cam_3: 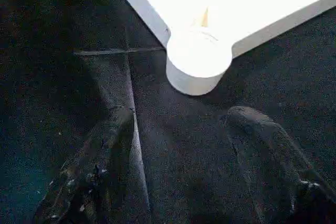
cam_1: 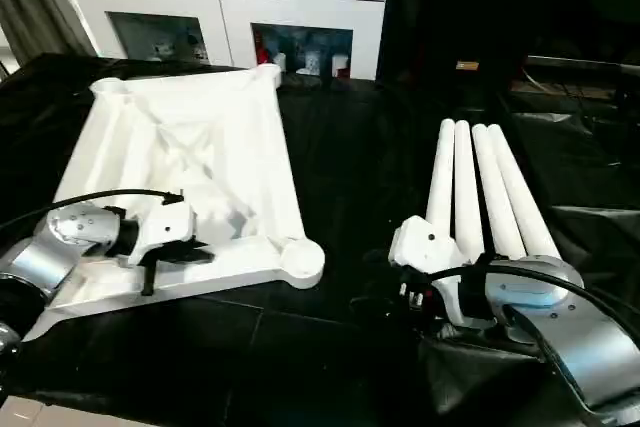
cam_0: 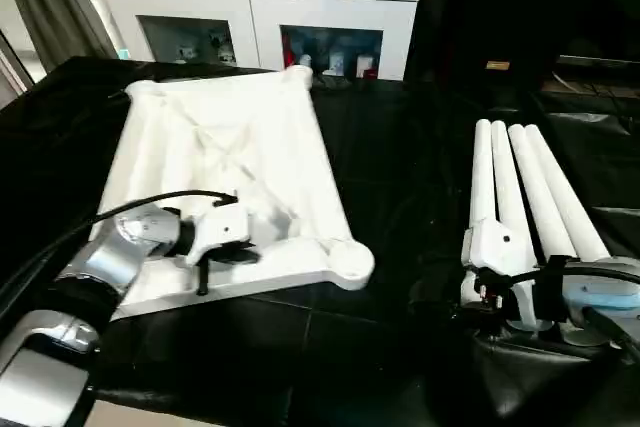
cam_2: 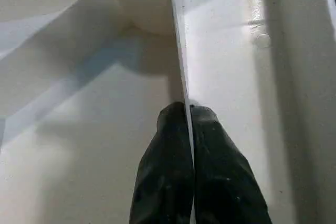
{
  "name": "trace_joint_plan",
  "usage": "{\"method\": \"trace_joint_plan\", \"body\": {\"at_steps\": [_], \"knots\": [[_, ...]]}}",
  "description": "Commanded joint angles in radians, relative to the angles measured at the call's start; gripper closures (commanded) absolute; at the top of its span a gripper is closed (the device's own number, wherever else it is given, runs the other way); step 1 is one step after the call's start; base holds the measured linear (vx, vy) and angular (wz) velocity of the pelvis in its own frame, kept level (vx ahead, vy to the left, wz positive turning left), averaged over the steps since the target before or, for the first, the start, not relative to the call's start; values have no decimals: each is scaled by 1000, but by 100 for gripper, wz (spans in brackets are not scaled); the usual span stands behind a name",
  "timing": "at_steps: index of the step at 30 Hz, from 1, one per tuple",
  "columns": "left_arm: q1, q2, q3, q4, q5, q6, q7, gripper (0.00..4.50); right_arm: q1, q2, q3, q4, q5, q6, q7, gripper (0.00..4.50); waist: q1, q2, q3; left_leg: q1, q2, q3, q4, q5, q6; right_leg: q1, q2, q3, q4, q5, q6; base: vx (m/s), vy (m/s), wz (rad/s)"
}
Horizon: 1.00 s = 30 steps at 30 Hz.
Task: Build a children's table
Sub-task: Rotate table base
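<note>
a home room: white glass-door cabinet (cam_0: 260, 17) holding trinkets, grey curtain (cam_0: 55, 2) beside.
</note>
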Motion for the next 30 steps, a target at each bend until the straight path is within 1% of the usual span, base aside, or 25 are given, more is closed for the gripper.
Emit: {"method": "trace_joint_plan", "body": {"at_steps": [1, 3, 4, 5, 7, 8, 9, 10, 11, 13, 14, 15, 16, 17, 18, 19, 21, 22, 23, 24, 25, 27, 28, 29, 30], "knots": [[6, 43, 40, 0, -6, 0, -8, 448, -18, 5, 3, 0, -10, -8, -8, 147, 10, -11, -62, 11, 38, -4, -64, -95, 45, 41, -62, 21, -61, 139, -275, 0, 0, 0], [9, 48, 52, -8, -23, 7, -12, 448, -18, 6, 2, 1, -9, -8, -9, 147, 11, -11, -63, 11, 38, -4, -63, -90, 46, 41, -62, 21, -59, 148, -277, 0, 0, 0], [8, 48, 66, -14, -46, 19, -32, 424, -20, 8, 3, 3, -9, -8, -9, 147, 11, -12, -62, 11, 38, -3, -63, -89, 47, 41, -61, 21, -58, 152, -279, 0, 0, 0], [7, 49, 71, -17, -55, 21, -41, 424, -20, 8, 3, 4, -9, -8, -9, 147, 12, -13, -63, 12, 38, -3, -63, -89, 48, 40, -62, 21, -59, 151, -280, 0, 0, 0], [7, 53, 100, -37, -98, 32, -72, 398, -23, 11, 2, 6, -7, -5, -10, 147, 13, -15, -63, 12, 38, -2, -63, -85, 49, 39, -62, 20, -58, 157, -285, 0, 0, 0], [7, 53, 100, -37, -98, 32, -72, 391, -23, 11, 2, 6, -7, -5, -10, 147, 14, -13, -63, 12, 39, -2, -63, -87, 48, 39, -63, 20, -57, 153, -288, 0, 0, 0], [5, 60, 132, -64, -138, 24, -88, 373, -26, 15, -1, 8, -3, -1, -11, 147, 20, -16, -61, 15, 41, -1, -64, -102, 46, 36, -63, 20, -58, 129, -293, 0, 0, 0], [5, 60, 132, -64, -138, 24, -88, 373, -26, 15, -1, 8, -3, -1, -11, 147, 20, -16, -61, 15, 41, -1, -64, -102, 46, 36, -63, 20, -58, 129, -293, 0, 0, 0], [4, 70, 164, -100, -175, 18, -92, 373, -25, 14, -6, 7, -1, 1, -12, 147, 23, -19, -59, 15, 42, 0, -66, -110, 45, 34, -63, 20, -59, 115, -292, 0, 0, 0], [9, 82, 205, -157, -223, 34, -94, 339, -20, 13, -12, 1, 1, 9, -17, 147, 28, -23, -58, 16, 42, 2, -66, -120, 42, 33, -63, 20, -60, 84, -287, 0, 0, 0], [13, 87, 226, -187, -246, 41, -93, 339, -18, 12, -15, -2, 2, 13, -21, 147, 29, -24, -57, 15, 43, 1, -67, -121, 39, 34, -64, 20, -58, 77, -285, 0, 0, 0], [20, 93, 254, -234, -281, 72, -95, 334, -12, 11, -22, -8, 9, 23, -23, 147, 32, -21, -58, 17, 43, 2, -67, -118, 36, 31, -64, 19, -59, 69, -281, 0, 0, 0], [36, 106, 295, -306, -332, 140, -100, 334, -6, 19, -37, -19, 29, 56, -36, 147, 35, -21, -58, 17, 45, 1, -68, -109, 29, 32, -65, 19, -54, 80, -282, 0, 0, 0], [36, 106, 295, -306, -332, 140, -100, 334, -6, 19, -37, -19, 29, 56, -36, 147, 37, -21, -58, 17, 44, 1, -67, -102, 30, 32, -63, 19, -53, 89, -282, 0, 0, 0], [64, 115, 336, -383, -377, 233, -78, 334, -3, 34, -54, -29, 48, 79, -56, 147, 37, -21, -58, 17, 42, 3, -65, -96, 28, 31, -61, 19, -51, 101, -279, 0, 0, 0], [88, 122, 361, -431, -401, 288, -62, 334, -2, 46, -63, -38, 44, 90, -82, 147, 40, -21, -60, 15, 41, 3, -64, -83, 29, 31, -61, 18, -50, 108, -274, 0, 0, 0], [177, 122, 418, -547, -420, 347, 27, 334, -9, 98, -80, -53, 45, 149, -162, 147, 37, -17, -60, 13, 40, 1, -65, -76, 20, 31, -58, 17, -50, 116, -268, 0, 0, 0], [229, 102, 442, -591, -406, 325, 93, 334, -13, 130, -80, -57, 40, 157, -200, 147, 36, -18, -58, 13, 36, 3, -66, -91, 20, 29, -55, 16, -56, 84, -255, 0, 0, 0], [282, 66, 465, -631, -391, 303, 174, 334, -17, 171, -82, -58, 38, 164, -243, 147, 29, -19, -57, 7, 39, 2, -67, -93, 17, 32, -58, 16, -56, 93, -254, 0, 0, 0], [362, -49, 510, -700, -357, 358, 376, 334, -29, 265, -87, -49, 7, 143, -349, 147, 29, -20, -56, 11, 37, 5, -67, -105, 15, 28, -54, 15, -60, 72, -249, 0, 0, 0], [379, -77, 517, -718, -350, 371, 417, 334, -32, 287, -90, -46, 3, 143, -375, 147, 26, -17, -59, 12, 43, 6, -66, -110, 10, 27, -56, 16, -57, 79, -258, 0, 0, 0], [437, -168, 535, -789, -323, 403, 544, 334, -43, 361, -108, -34, 6, 158, -453, 147, 29, -23, -56, 15, 40, 7, -68, -133, 5, 23, -55, 17, -69, 1, -242, 0, 0, 0], [497, -278, 526, -872, -261, 413, 677, 334, -36, 428, -112, -26, -9, 125, -524, 147, 30, -32, -54, 10, 45, 5, -73, -131, 2, 27, -56, 18, -70, -5, -232, 0, 0, 0], [501, -285, 525, -879, -258, 414, 686, 334, -36, 433, -113, -26, -10, 124, -529, 147, 32, -27, -54, 11, 48, 5, -74, -134, -3, 25, -56, 17, -72, -9, -224, 0, 0, 0], [531, -364, 500, -932, -221, 397, 770, 334, -26, 490, -125, -5, -31, 89, -599, 147, 38, -24, -53, 18, 45, 6, -75, -155, -13, 18, -53, 17, -78, -38, -202, 0, 0, 0]]}}
